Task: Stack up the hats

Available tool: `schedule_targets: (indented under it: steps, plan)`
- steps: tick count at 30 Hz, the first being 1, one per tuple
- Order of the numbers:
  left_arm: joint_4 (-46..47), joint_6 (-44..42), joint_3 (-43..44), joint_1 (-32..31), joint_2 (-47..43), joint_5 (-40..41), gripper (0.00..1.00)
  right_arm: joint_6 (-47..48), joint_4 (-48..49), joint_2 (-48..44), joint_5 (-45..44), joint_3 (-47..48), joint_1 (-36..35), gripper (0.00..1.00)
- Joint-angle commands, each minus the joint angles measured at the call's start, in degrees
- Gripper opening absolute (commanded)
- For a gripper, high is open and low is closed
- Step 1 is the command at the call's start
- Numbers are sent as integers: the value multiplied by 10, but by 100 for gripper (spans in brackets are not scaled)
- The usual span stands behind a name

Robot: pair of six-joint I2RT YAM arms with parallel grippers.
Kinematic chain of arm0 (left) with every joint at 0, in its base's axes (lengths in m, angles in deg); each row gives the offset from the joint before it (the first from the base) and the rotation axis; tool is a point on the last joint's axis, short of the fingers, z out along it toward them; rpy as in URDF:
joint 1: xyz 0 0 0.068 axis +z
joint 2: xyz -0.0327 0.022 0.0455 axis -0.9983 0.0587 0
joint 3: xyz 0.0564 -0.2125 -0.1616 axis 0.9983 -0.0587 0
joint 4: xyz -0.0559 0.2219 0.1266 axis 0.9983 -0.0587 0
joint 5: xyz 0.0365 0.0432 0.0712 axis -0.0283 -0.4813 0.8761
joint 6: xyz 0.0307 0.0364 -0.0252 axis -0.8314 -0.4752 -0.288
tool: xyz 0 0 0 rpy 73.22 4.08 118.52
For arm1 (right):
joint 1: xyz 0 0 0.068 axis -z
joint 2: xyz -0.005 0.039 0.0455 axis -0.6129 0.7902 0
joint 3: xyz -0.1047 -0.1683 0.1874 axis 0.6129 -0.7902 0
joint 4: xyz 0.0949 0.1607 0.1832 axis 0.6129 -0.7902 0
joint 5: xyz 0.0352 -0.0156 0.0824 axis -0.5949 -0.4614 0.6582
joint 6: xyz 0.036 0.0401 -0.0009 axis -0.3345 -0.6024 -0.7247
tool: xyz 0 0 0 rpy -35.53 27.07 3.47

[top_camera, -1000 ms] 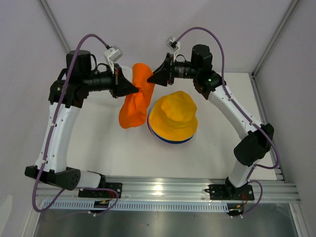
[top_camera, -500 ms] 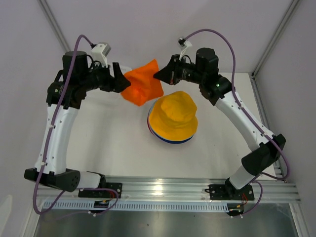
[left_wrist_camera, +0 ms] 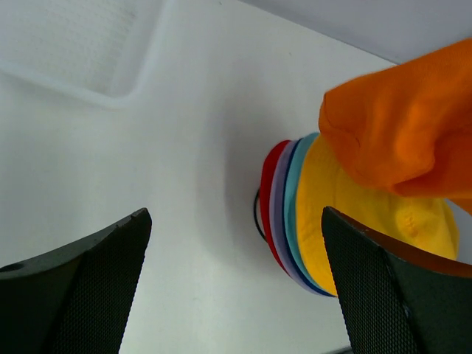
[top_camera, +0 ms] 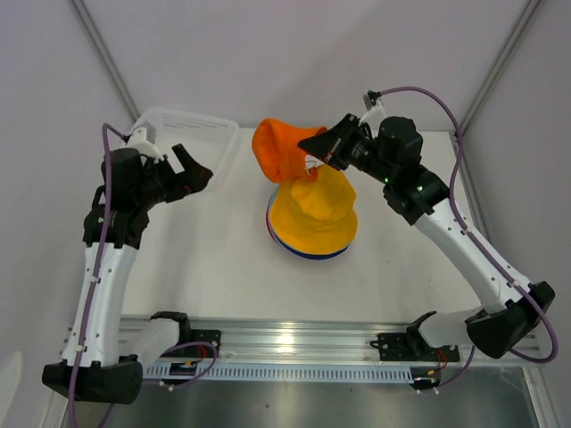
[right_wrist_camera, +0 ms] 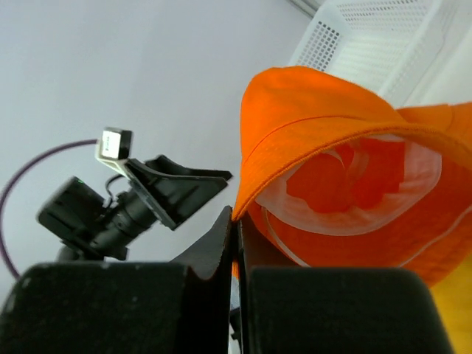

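An orange hat (top_camera: 284,150) hangs in the air over the back edge of the stack of hats (top_camera: 311,214), whose top one is yellow. My right gripper (top_camera: 317,149) is shut on the orange hat's brim (right_wrist_camera: 254,171), and the hat's open inside faces the right wrist camera. In the left wrist view the stack (left_wrist_camera: 310,214) shows red, lilac, dark blue, teal and yellow brims, with the orange hat (left_wrist_camera: 402,133) above it. My left gripper (top_camera: 196,169) stands open and empty, well to the left of the hats.
A white slatted basket (top_camera: 192,129) stands at the back left, just behind my left gripper. A black wire stand (left_wrist_camera: 258,217) peeks from under the stack. Grey walls and metal posts close in the back and sides.
My left gripper opened, let go of the orange hat and drew back to the left. My right gripper closed on the brim and carried the hat right, over the stack.
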Motion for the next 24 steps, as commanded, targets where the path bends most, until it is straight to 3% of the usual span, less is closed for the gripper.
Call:
schedule_targets:
  steps: [1, 5, 8, 10, 14, 19, 23, 24]
  plan:
    - [105, 82, -61, -2, -4, -91, 100, -68, 62, -34, -44, -38, -3, 0]
    - [109, 85, -66, -35, 14, -78, 99, -125, 100, -67, -104, -124, -13, 0]
    - [112, 86, -64, -40, 24, -81, 99, -128, 164, -68, -153, -135, -32, 0]
    - [129, 90, -63, -42, 24, -104, 100, -103, 167, -37, -197, -99, -43, 0]
    - [157, 77, -50, -77, 23, -149, 99, -66, 168, 43, -183, -12, -61, 0]
    - [142, 29, -13, -138, 19, -115, 99, -67, 166, 122, -179, 76, -72, 0]
    - [171, 15, -40, -164, -11, -108, 99, -74, 192, 144, -236, 78, -92, 0]
    - [172, 11, -45, -171, -19, -74, 99, -69, 197, 151, -241, 81, -102, 0]
